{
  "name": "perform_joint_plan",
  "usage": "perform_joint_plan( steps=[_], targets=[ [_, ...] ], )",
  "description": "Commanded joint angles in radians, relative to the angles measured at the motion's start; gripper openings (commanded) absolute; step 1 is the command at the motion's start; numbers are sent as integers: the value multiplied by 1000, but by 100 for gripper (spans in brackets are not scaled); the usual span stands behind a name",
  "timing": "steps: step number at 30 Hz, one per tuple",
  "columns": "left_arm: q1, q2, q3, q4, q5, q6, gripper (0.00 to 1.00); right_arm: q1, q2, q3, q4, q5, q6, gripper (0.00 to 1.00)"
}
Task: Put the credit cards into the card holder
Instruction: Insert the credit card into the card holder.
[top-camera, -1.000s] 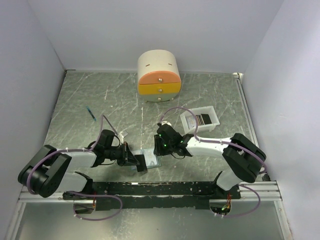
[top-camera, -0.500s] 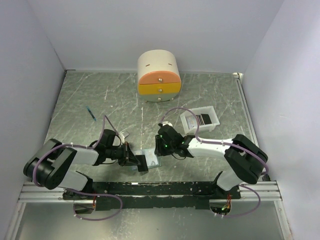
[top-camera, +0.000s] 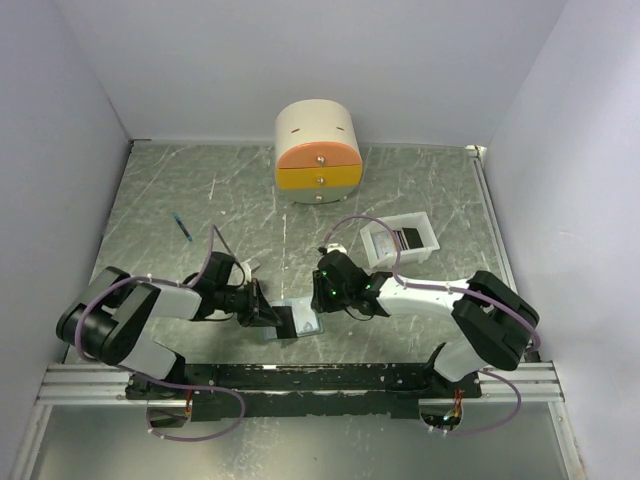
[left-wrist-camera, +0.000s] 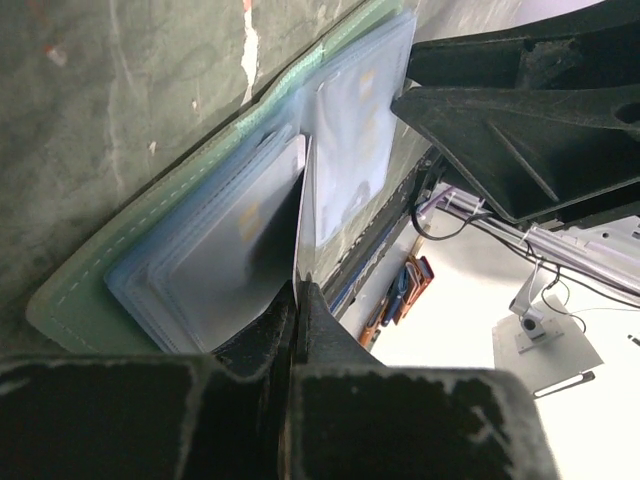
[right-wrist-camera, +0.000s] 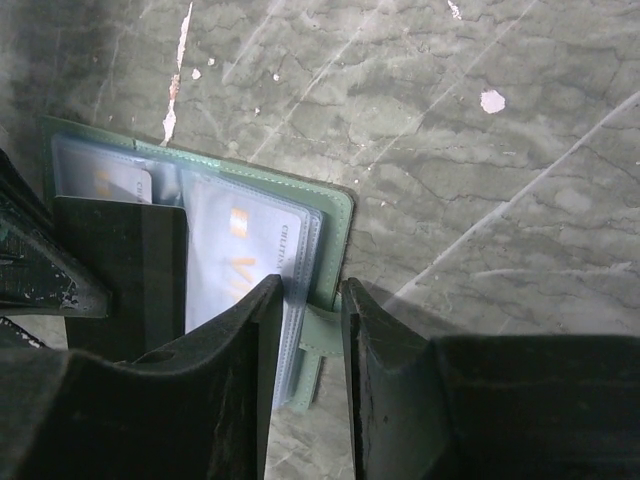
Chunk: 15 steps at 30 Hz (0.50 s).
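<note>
Arm, left (top-camera: 150, 305): elbow drawn up and in over the last second, left claw (left-wrist-camera: 298, 300) nudged right, clenched on one card (left-wrist-camera: 301, 200) held edge-on.
Tray (top-camera: 430, 234), far right: remaining cards (top-camera: 405, 240) inside.
Card holder (top-camera: 300, 320), near centre: open, unmoved; right claw (right-wrist-camera: 312, 300) part open around its right edge.
Card: standing between pale pockets; insertion judged begun, not finished.

Card holder (top-camera: 304, 321) on the table (top-camera: 200, 190), towards its near edge.
Left gripper (top-camera: 275, 325) at its left, right gripper (top-camera: 322, 300) on its right edge; a tray (top-camera: 372, 240) holding credit cards (top-camera: 408, 239) lies behind to the right, a drawer box (top-camera: 318, 150) further back.
</note>
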Motion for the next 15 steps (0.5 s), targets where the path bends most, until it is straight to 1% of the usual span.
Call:
perform_joint_plan(
  steps=[1, 8, 12, 15],
  targets=[
    [7, 35, 33, 41, 69, 33, 7, -2, -6, -28, -58, 30, -23, 29],
    [7, -34, 19, 70, 102, 2, 7, -2, -13, -29, -55, 28, -23, 29],
    [7, -45, 43, -6, 71, 49, 7, -2, -20, -31, -59, 30, -22, 29],
    [7, -23, 41, 0, 67, 47, 7, -3, -25, -31, -60, 30, -22, 28]
  ],
)
